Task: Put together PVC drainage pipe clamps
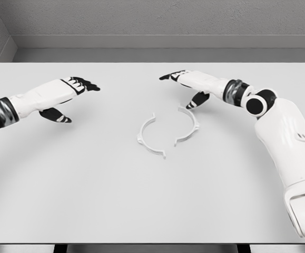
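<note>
Now both hands hover over the white table (pixel 62 200), holding nothing. Two white clamp halves (pixel 168 132) lie near the middle, curved sides outward, facing each other with a gap between. Right hand (pixel 186 84) sits just behind them, fingers stretched loose, thumb pointing down. Left hand (pixel 68 97) floats well off to the side, fingers relaxed too.

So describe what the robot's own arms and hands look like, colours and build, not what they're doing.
Both arms have smooth white shells. The left hand and right hand are white with black fingertips and black thumb segments. Each wrist carries a dark band with a metallic ring. The right arm also shows a black round joint cap behind the wrist and a bulkier white forearm casing. No cables visible.
</note>
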Robot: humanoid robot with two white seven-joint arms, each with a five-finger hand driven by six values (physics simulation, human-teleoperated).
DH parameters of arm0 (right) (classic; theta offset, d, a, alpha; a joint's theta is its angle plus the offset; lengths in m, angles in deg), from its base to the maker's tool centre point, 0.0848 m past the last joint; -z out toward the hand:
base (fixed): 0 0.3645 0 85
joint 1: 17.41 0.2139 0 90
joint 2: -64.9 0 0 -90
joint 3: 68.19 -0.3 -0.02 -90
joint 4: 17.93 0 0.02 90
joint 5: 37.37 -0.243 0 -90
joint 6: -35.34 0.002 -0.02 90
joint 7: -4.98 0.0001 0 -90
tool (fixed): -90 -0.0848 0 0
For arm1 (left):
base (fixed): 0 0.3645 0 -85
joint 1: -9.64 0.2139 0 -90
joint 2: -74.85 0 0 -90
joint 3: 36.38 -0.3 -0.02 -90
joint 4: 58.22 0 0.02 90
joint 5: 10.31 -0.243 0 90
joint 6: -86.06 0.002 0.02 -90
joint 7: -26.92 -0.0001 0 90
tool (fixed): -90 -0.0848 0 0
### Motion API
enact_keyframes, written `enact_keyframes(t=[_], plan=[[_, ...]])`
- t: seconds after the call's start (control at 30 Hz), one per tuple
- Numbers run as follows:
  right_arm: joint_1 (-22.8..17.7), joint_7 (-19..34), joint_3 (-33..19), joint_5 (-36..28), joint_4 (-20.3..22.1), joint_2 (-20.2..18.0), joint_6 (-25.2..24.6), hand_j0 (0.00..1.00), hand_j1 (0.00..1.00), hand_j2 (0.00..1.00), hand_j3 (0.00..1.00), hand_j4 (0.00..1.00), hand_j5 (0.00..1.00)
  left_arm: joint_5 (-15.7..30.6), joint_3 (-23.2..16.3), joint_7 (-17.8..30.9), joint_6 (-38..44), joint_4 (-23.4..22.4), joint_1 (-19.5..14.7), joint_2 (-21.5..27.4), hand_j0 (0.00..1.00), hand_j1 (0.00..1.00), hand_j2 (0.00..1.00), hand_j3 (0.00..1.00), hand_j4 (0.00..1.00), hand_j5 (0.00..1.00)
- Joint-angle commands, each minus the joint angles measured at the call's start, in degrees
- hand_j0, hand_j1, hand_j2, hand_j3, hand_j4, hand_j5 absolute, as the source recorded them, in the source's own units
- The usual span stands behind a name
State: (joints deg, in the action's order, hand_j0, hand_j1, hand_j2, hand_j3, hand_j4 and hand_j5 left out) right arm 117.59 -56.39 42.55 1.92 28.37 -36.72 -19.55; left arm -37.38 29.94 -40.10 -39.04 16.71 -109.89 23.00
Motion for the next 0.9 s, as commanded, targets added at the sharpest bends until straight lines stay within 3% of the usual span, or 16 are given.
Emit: enact_keyframes(t=[0.0, 0.57, 0.67, 0.8, 0.87], plan=[[0.0, 0.0, 0.2, -0.4, 0.1, 0.3, -0.1, 1.00, 1.00, 1.00, 1.00, 1.00, 1.00, 0.4, 0.1, 0.0, 0.1, -0.4, 0.0, 0.4, 1.00, 1.00, 1.00, 1.00, 1.00, 1.00], [1.8, 0.3, 3.8, -0.4, 0.7, 2.7, -0.1, 1.00, 1.00, 1.00, 1.00, 1.00, 1.00, 0.7, 0.1, 0.0, 0.1, -0.3, 0.0, 0.3, 1.00, 1.00, 1.00, 1.00, 1.00, 1.00], [1.7, 0.3, 3.1, -0.7, 3.2, 2.2, -0.1, 1.00, 1.00, 1.00, 1.00, 1.00, 1.00, 0.7, 0.1, 0.0, 0.1, -0.3, 0.1, 0.4, 1.00, 1.00, 1.00, 1.00, 1.00, 1.00], [2.1, 0.2, 0.6, -0.5, 2.5, 1.0, -0.1, 1.00, 1.00, 1.00, 1.00, 1.00, 1.00, 0.8, 0.1, 0.0, 0.1, -0.3, 0.0, 0.4, 1.00, 1.00, 1.00, 1.00, 1.00, 1.00], [2.9, -0.1, 0.5, -0.5, -0.2, 0.3, -0.1, 1.00, 1.00, 1.00, 1.00, 1.00, 1.00, 0.8, 0.1, 0.0, 0.1, -0.3, 0.0, 0.4, 1.00, 1.00, 1.00, 1.00, 1.00, 1.00]])
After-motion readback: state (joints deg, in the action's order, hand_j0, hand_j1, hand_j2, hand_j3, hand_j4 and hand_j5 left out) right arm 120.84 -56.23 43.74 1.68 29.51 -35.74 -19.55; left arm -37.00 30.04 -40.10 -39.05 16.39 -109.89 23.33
